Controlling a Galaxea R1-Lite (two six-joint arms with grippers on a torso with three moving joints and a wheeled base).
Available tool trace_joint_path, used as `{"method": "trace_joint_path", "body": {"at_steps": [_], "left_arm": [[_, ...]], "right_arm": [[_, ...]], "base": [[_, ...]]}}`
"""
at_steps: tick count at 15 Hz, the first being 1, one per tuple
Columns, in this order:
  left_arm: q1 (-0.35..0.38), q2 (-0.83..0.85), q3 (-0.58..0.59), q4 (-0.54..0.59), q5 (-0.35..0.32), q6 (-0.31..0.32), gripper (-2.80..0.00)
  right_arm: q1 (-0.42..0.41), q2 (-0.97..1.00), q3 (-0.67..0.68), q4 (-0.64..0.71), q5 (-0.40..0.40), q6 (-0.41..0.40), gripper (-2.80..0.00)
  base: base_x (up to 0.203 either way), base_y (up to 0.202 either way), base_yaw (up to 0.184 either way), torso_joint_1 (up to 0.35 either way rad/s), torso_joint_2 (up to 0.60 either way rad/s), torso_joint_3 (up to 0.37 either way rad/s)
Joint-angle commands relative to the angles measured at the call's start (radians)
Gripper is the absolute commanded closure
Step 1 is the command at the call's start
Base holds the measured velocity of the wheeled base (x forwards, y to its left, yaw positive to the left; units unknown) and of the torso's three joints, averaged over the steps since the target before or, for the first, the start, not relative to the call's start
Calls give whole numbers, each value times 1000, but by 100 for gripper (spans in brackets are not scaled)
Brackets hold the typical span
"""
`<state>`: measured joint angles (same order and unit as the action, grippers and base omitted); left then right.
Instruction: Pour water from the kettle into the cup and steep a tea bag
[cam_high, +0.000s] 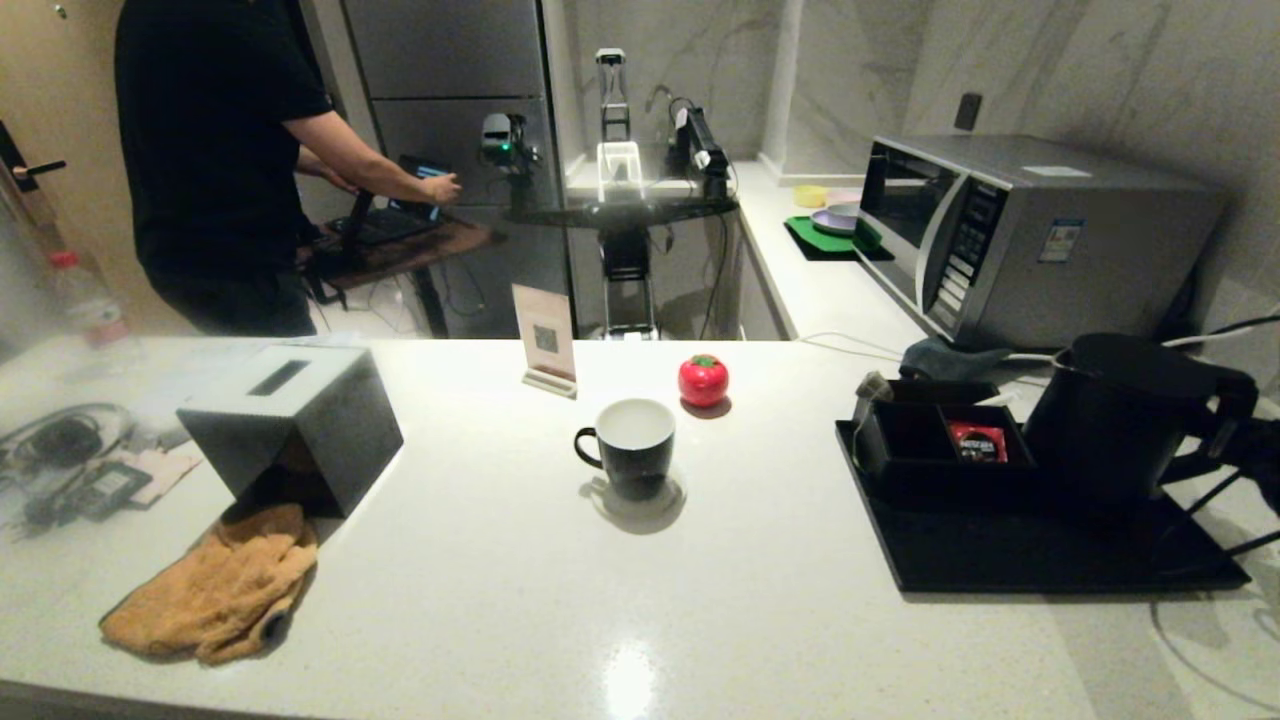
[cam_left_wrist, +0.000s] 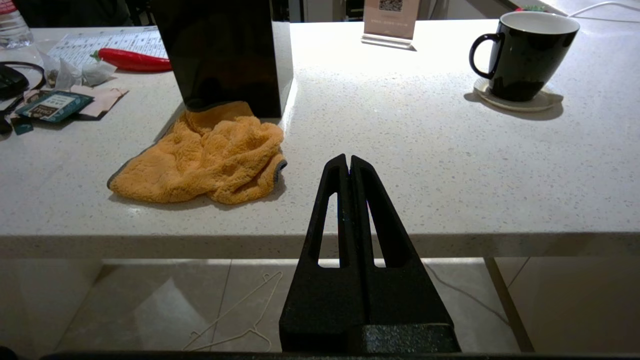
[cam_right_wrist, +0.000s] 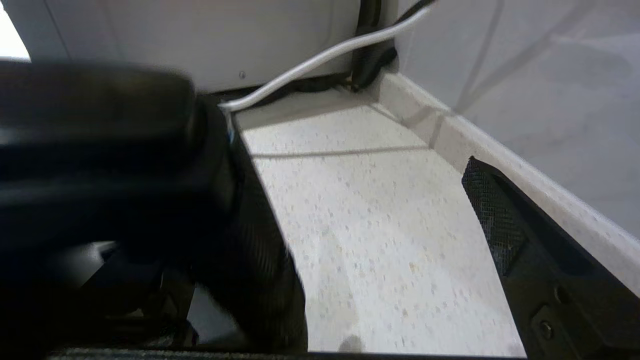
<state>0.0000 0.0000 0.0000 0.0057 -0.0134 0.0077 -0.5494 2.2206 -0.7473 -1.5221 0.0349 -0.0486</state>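
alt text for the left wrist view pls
The shut left gripper hangs higher than the front edge of a white speckled counter. On the counter lie a crumpled orange cloth against a black box and, farther off, a black cup on a coaster.

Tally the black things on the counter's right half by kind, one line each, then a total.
Kettle: 1
Tray: 1
Organizer box: 1
Mug: 1
Total: 4
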Motion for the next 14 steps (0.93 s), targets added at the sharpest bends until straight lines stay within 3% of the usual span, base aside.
{"method": "trace_joint_path", "body": {"at_steps": [1,14], "left_arm": [[0,0,0,0,0,0,0],[0,0,0,0,0,0,0]], "right_arm": [[2,10,-21,-23,2,-1,-280],[26,-2,-55,-24,0,-4,-280]], "base": [[0,0,0,0,0,0],[0,0,0,0,0,0]]}}
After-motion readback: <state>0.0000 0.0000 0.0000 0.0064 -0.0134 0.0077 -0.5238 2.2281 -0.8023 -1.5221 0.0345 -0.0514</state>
